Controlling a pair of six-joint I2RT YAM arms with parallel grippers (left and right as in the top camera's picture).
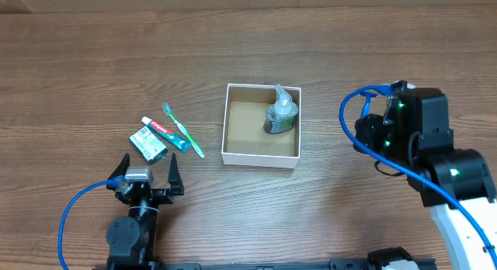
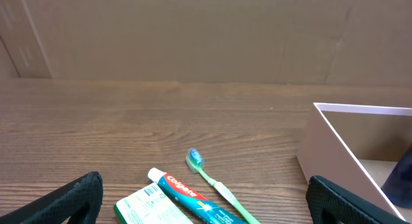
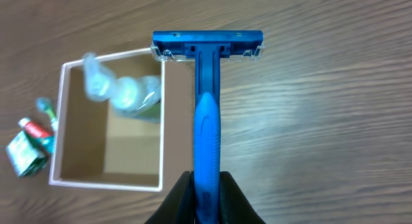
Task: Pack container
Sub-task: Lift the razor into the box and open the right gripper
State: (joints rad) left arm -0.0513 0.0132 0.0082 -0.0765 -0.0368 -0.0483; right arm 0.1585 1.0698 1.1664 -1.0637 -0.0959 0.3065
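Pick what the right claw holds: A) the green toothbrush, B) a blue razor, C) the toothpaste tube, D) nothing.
B: in the right wrist view the right claw is shut on the handle of a blue razor, while the toothbrush and toothpaste lie on the table.

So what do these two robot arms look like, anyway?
Both are black and blocky. The left arm ends in two dark, pointed jaws, with a blue cable looping off it. The right arm has a white lower section, its own blue cable loop, and small green lights.
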